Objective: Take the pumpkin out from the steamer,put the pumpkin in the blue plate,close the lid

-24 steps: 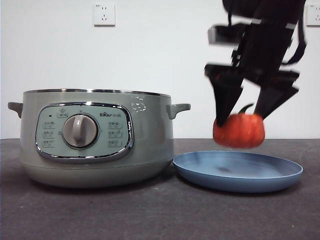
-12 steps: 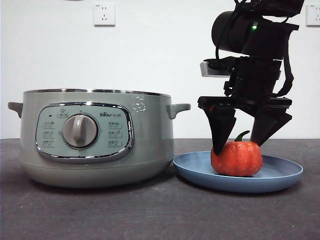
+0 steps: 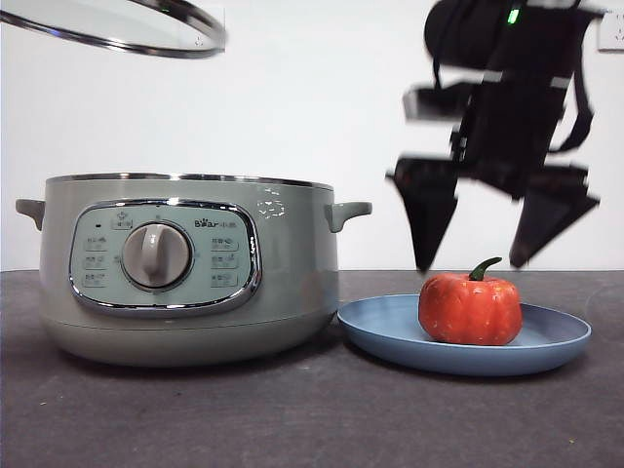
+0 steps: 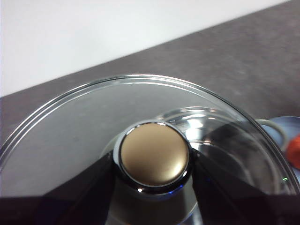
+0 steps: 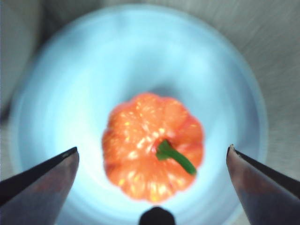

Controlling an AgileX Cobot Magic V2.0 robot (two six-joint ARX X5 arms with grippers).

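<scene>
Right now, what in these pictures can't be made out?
- Inside of the steamer: front view is level, its wall hides it.
- The lid: cut off by the top edge; left gripper unseen there.
- Right gripper: motion-blurred.
- Panel labels: too small.
- The blue plate, the pumpkin: right wrist view blurred.

Lid (image 3: 127, 27) runs off the front view's top edge; right gripper (image 3: 502, 229) smears with blur; the steamer (image 3: 185, 268) hides its inside, panel labels too small.
</scene>
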